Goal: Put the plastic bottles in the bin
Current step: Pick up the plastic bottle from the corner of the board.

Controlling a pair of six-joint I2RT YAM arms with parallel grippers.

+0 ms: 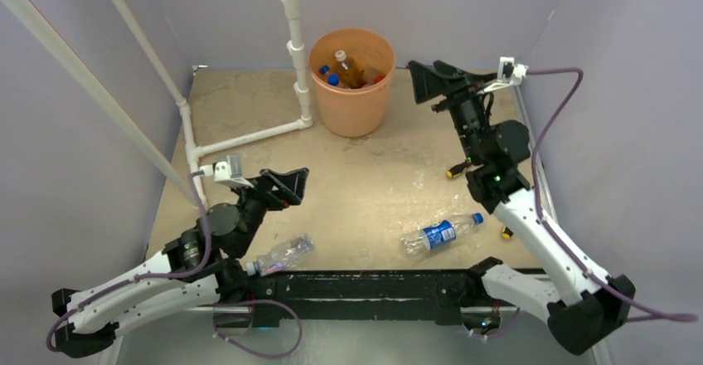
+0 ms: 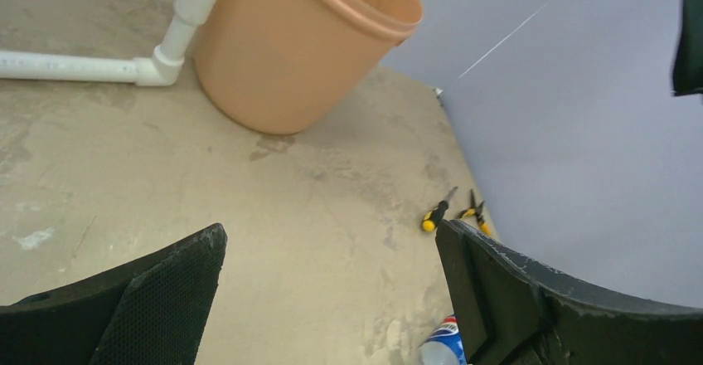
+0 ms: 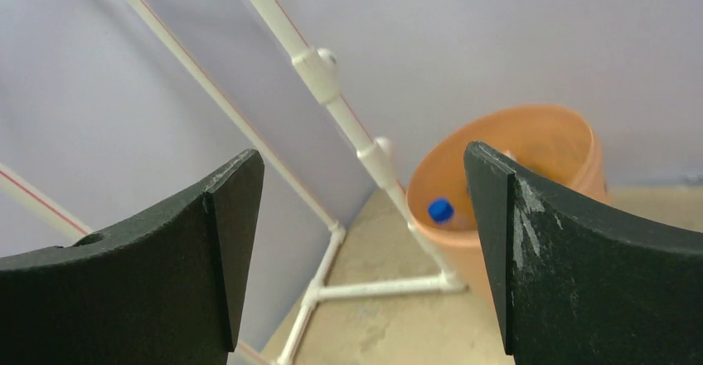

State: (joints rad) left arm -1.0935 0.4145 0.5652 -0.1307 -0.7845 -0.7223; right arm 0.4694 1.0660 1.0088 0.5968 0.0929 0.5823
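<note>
The orange bin [image 1: 352, 83] stands at the back of the table with several bottles inside; a blue cap [image 3: 441, 210] shows over its rim [image 3: 530, 116]. A Pepsi-labelled bottle [image 1: 440, 233] with a blue cap lies near the front right. A clear bottle [image 1: 280, 255] lies near the front left, beside the left arm. My right gripper [image 1: 424, 83] hovers open and empty just right of the bin. Open and empty too, my left gripper [image 1: 290, 184] hangs above the table's left-middle. The Pepsi bottle [image 2: 442, 346] peeks in beside its right finger.
A white pipe frame [image 1: 249, 137] runs along the left and back, next to the bin. A yellow-handled screwdriver [image 1: 455, 169] and yellow pliers [image 2: 475, 210] lie by the right wall. Another yellow tool [image 1: 506, 233] lies by the right arm. Grey walls close in three sides.
</note>
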